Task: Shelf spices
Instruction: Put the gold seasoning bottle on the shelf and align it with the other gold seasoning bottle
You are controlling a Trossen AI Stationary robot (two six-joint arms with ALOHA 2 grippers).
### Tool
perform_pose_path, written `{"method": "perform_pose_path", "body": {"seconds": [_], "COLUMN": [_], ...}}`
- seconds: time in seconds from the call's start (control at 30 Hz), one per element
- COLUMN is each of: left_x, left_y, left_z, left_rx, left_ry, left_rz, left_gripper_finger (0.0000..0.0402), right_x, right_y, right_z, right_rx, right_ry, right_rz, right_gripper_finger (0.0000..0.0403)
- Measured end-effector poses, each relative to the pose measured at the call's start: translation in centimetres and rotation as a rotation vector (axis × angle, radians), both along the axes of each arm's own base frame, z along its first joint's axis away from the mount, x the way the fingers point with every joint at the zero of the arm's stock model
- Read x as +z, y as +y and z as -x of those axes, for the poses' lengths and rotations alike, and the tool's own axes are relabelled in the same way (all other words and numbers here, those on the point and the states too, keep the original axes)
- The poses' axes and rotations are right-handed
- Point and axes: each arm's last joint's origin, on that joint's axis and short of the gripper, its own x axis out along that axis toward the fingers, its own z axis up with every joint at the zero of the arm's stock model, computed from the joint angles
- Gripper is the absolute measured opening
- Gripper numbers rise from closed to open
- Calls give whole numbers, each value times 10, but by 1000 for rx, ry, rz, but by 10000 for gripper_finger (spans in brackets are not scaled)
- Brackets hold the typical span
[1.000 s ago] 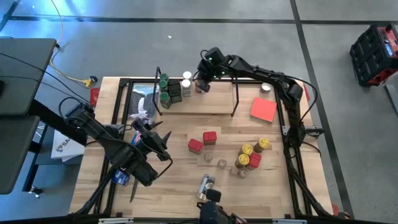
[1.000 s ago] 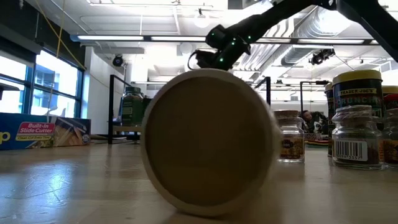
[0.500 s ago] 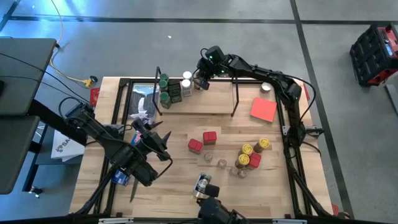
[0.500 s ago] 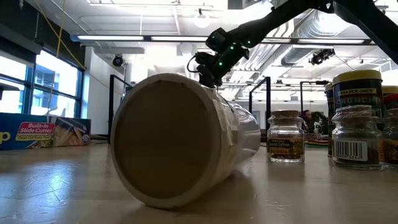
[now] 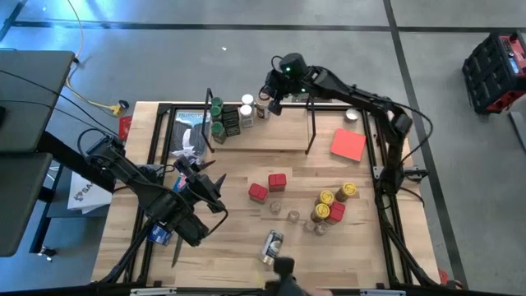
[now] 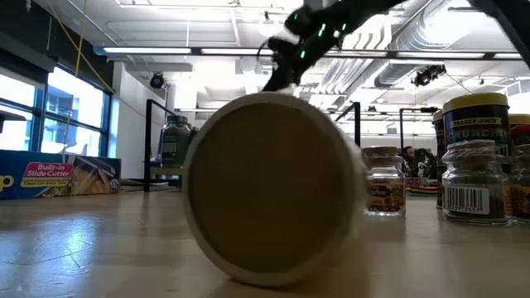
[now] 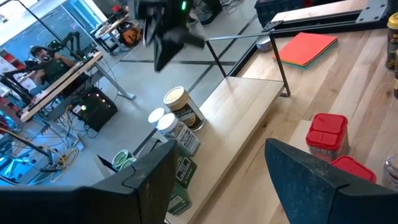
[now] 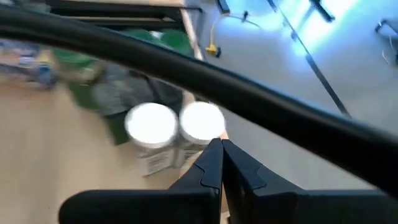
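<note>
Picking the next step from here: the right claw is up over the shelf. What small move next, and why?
Probably swing the right claw, shut and empty above the shelf, back toward the red tins on the table, since many jars there remain unshelved. The left claw waits, open.

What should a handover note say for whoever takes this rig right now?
Right gripper: shut, empty, above the shelf's back edge beside the jars already placed.
Left gripper: fingers apart, holding nothing, waiting over the table's left half.
Done: a cluster of jars, green-lidded, white-lidded and one tan-lidded, stands at the shelf's left end.
Left: two red tins, the yellow-lidded jars with another red tin, small clear jars, and one jar lying on its side near the front edge.
</note>
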Motion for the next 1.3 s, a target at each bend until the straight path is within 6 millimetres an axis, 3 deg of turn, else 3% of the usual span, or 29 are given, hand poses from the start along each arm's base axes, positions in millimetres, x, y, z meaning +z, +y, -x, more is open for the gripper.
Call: {"method": "perform_pose_path", "body": {"seconds": [0.13, 0.27, 0.5, 0.63, 0.73, 0.93, 1.3], "left_x": [0, -7, -31, -34, -35, -37, -36], "left_y": [-3, -19, -49, -61, -66, -69, -60], "left_z": [0, 7, 21, 22, 20, 21, 13], "left_rx": [-10, -78, -170, -197, -202, -203, -155], "left_ry": [-11, -39, -148, -192, -198, -177, -212], "left_rz": [9, -25, 49, 149, 234, 309, 304], "left_gripper_finger": [239, 239, 239, 239, 239, 239, 239], "right_x": [38, 55, 24, -3, -15, -33, -61], "right_y": [50, 127, 262, 327, 365, 399, 411], "right_z": [12, 30, 65, 68, 64, 33, -40], "right_rx": [105, 269, 497, 681, 760, 821, 1021], "right_ry": [14, 17, -83, -101, -83, 75, 482], "right_rz": [19, 66, 33, -32, -39, -103, -98], "right_gripper_finger": [0, 0, 0, 0, 0, 36, 232]}}
